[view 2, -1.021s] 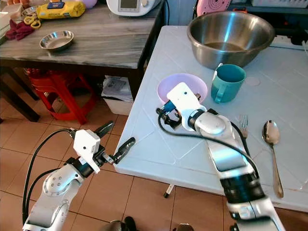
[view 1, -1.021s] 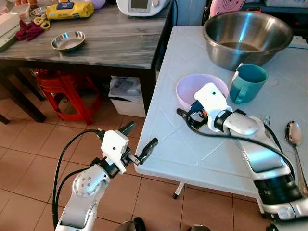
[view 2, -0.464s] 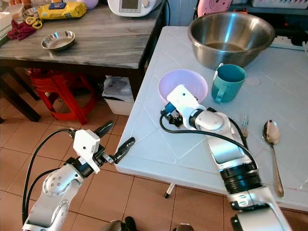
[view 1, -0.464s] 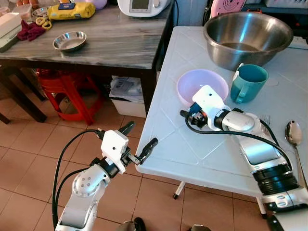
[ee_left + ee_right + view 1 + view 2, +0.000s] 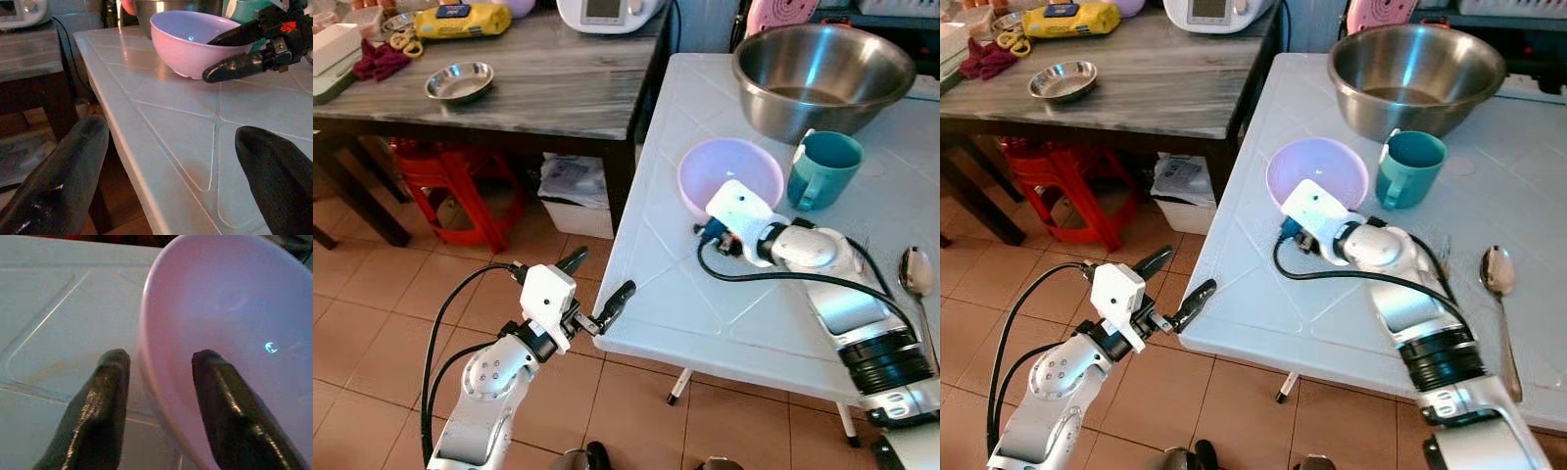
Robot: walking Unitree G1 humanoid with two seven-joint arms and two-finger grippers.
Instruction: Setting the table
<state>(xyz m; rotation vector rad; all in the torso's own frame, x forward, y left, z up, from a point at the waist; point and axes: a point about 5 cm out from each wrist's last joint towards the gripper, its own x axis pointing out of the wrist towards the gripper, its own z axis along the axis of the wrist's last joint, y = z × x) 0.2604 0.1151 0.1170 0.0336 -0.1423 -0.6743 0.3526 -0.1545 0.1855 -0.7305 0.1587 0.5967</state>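
Now the right hand (image 5: pixel 156 377) is spread across the rim of the pink bowl (image 5: pixel 729 176) on the white desk (image 5: pixel 675 294), one finger inside, one outside. Left hand (image 5: pixel 599 289) is spread, just beside the desk edge.

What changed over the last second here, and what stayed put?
The right claw has moved toward the pink bowl; its open fingers now straddle the near rim, one inside, one outside, not yet closed. The bowl, teal mug, steel bowl and spoon kept their places on the white table. The left claw hangs open off the table's near corner as before.
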